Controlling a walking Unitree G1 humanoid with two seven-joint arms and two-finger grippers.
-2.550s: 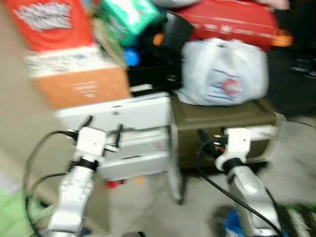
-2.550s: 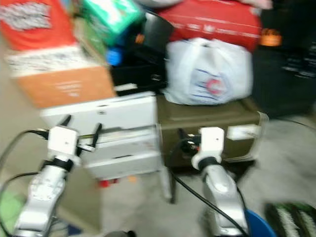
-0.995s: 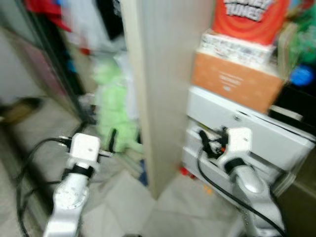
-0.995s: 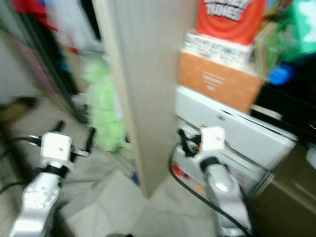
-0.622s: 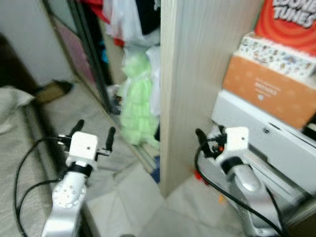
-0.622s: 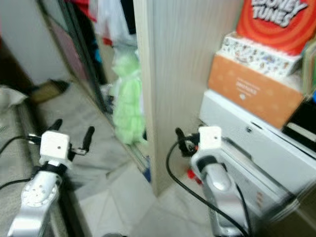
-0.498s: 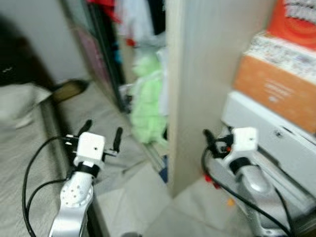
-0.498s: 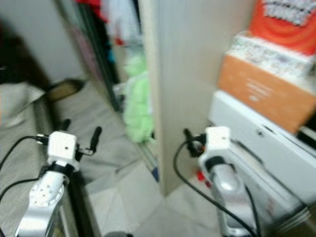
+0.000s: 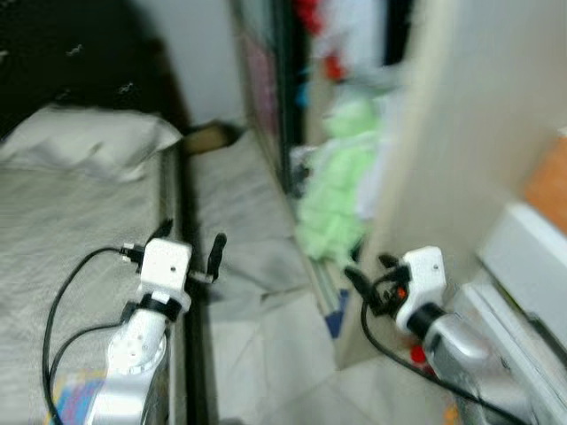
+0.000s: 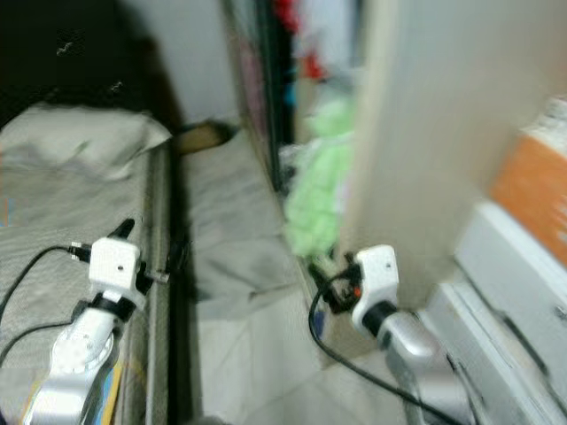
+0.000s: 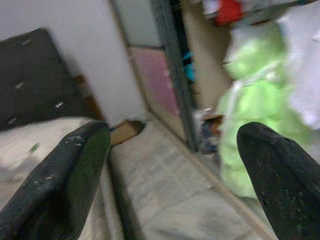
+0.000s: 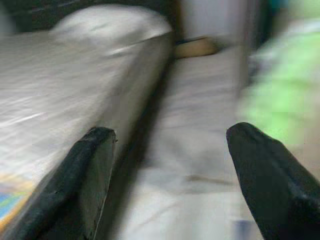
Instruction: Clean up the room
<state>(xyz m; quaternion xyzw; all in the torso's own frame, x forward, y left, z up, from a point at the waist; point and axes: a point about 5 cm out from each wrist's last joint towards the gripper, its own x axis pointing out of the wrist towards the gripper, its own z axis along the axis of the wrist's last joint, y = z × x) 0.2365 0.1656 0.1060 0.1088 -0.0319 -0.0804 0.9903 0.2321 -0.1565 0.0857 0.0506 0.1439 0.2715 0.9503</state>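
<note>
Both my grippers are held out in front of me with nothing between their fingers. My left gripper (image 9: 191,237) is open above the edge of a bed (image 9: 62,221) with a grey sheet and a white pillow (image 9: 89,142). My right gripper (image 9: 368,270) is open near the foot of a light wooden wardrobe panel (image 9: 461,150). A light green soft bundle (image 9: 341,199) sits at the wardrobe opening, also in the left wrist view (image 11: 255,115). A grey cloth (image 9: 239,221) lies on the floor between bed and wardrobe. The pictures are blurred.
A small brown thing (image 9: 213,137) lies on the floor at the far wall. White drawers (image 9: 532,257) stand right of the panel, with an orange box (image 10: 532,186) above. Small blue (image 9: 335,314) and red (image 9: 416,354) bits lie at the panel's foot. Clothes hang inside the wardrobe (image 9: 354,35).
The whole view has swung left: the drawers and boxes slid off to the right, and the bed and pillow came into sight. Both grippers moved a little and stayed open.
</note>
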